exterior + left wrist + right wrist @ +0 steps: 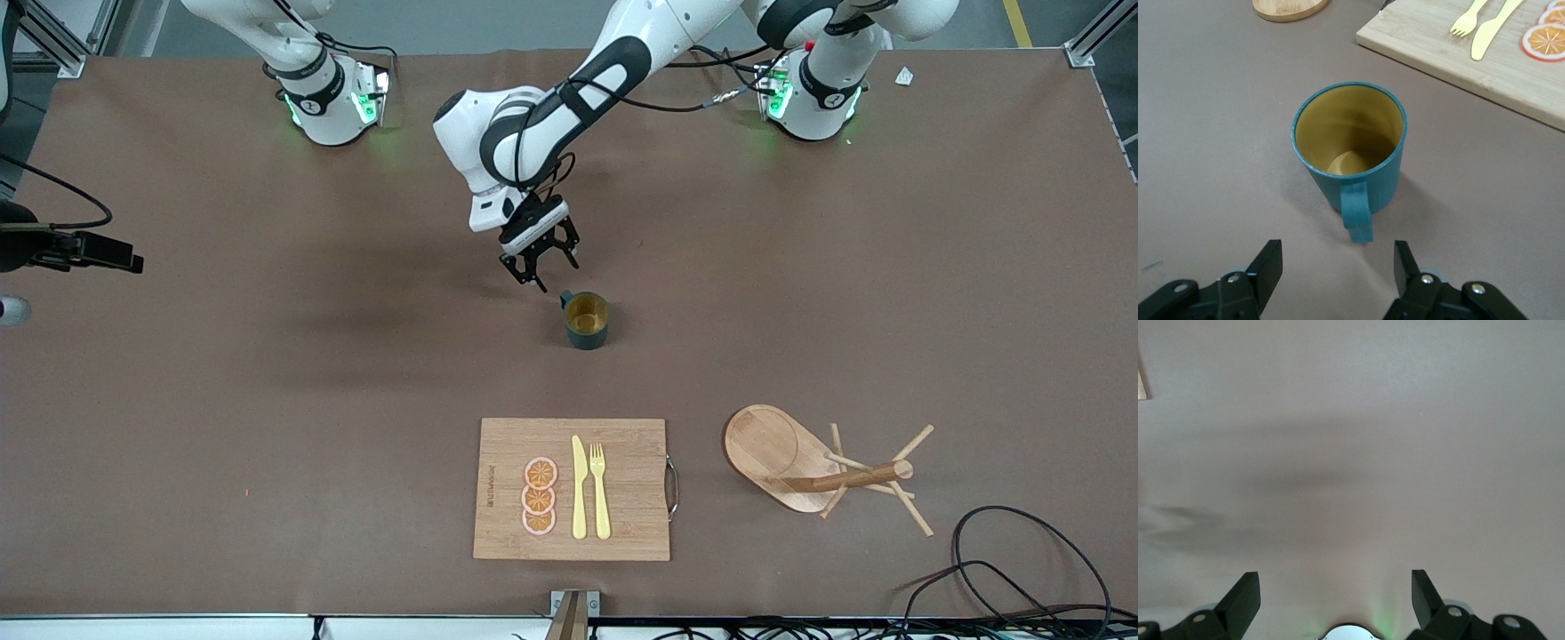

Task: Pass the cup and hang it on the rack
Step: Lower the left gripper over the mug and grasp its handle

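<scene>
Left gripper: the left gripper [542,263] hangs over bare table beside the cup, on the side toward the robots' bases. Its two black fingers [1269,267] are spread apart and hold nothing.
Left wrist view: the left gripper [1338,267] shows with the cup's handle pointing into the gap between its fingertips, the handle and the fingers apart.
Cup: the cup [587,320] stands upright on the table [267,400] near its middle, mouth up, dark teal outside and mustard yellow inside. Its handle [1357,212] faces the left gripper. It is free of both grippers.
Cutting board: a rectangular bamboo cutting board [622,533] lies nearer to the front camera than the cup. On it lie a yellow knife [579,489] and a yellow fork [600,489] side by side, and three orange slices [539,496] in a row beside the knife.
Rack: the rack [827,471] lies beside the cutting board toward the left arm's end of the table, well apart from the cup, with its oval base [769,444] and angled pegs showing.
Right gripper: the right gripper [1336,600] appears in its own wrist view and at the left edge of the front view, over bare table, fingers set wide with nothing between them. The right arm is moving.
Cables: black cables [1013,569] loop at the table corner near the rack.
</scene>
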Robot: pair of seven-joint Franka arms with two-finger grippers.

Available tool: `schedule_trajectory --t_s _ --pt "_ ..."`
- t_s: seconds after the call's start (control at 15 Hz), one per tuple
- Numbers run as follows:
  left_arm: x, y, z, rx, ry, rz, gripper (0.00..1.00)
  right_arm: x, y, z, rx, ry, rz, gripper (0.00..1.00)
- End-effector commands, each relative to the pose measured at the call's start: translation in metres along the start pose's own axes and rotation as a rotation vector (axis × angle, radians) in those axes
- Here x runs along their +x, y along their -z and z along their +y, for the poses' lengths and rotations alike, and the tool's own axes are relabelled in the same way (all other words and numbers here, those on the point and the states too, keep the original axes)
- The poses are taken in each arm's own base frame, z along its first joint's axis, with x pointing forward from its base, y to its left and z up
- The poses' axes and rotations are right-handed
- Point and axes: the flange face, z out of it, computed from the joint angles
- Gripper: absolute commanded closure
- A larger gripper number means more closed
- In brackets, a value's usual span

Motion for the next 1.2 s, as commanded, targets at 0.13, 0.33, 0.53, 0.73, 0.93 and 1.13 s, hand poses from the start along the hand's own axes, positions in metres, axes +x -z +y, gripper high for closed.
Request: schedule_trajectory --t_s 0.13,0.33,0.53,0.73,0.93,1.13 --pt "-0.006 -0.01 0.003 -0.009 0.013 0.055 0.26 -0.019 0.013 -0.005 -0.013 0.013 0.035 0.0" --pt "-0.002 -0.024 0.005 -0.007 0.042 0.089 0.26 -0.027 0.019 -0.009 -0.002 0.01 0.04 0.0" --pt "-0.004 -0.03 0.006 -0.013 0.058 0.105 0.27 -0.036 0.02 -0.017 -0.001 0.022 0.05 0.0" --pt "-0.002 -0.035 0.009 -0.029 0.077 0.106 0.29 -0.041 0.025 -0.018 0.011 -0.003 0.06 0.0" --pt "-0.007 -0.042 0.008 -0.024 0.073 0.107 0.33 -0.055 0.031 -0.018 0.014 -0.001 0.067 0.0" --pt "-0.006 -0.044 0.011 -0.043 0.068 0.105 0.36 -0.067 0.037 -0.015 0.014 0.002 0.08 0.0"
